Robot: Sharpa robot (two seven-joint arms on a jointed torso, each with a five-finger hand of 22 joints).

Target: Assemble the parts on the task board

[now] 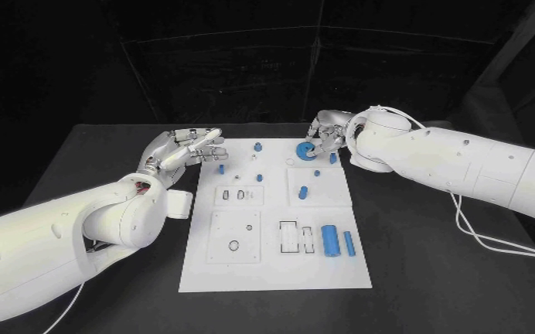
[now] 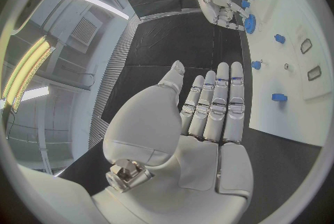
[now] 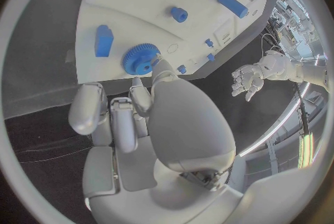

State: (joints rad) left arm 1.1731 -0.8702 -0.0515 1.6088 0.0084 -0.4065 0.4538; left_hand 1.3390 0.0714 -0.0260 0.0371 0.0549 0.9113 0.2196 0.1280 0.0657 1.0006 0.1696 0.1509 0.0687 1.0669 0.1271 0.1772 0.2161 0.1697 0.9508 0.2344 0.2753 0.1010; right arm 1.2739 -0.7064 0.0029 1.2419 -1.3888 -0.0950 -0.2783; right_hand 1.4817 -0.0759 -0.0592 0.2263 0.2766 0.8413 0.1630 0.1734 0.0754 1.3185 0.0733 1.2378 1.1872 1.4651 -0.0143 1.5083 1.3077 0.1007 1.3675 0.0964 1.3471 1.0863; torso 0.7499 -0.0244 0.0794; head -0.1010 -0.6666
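The white task board (image 1: 273, 272) lies in the middle of the black table. My right hand (image 1: 329, 134) hovers over its far end, and its thumb and a curled finger pinch a blue gear (image 1: 304, 149). The right wrist view has the thumb tip on the rim of the gear (image 3: 139, 61). My left hand (image 1: 184, 148) stays open beside the board's far left corner, its fingers (image 2: 217, 96) straight and together with nothing in them. Small blue pegs (image 1: 257, 146) dot the far half of the board. A thick blue cylinder (image 1: 330, 240) and a thinner one (image 1: 349, 243) lie near the front right.
Pale recesses mark the board: two slots (image 1: 236, 194), a ring (image 1: 234, 245) and a rectangular outline (image 1: 292, 237). A white cable (image 1: 468, 226) trails from my right arm over the table's right side. Bare black table (image 1: 424, 287) surrounds the board.
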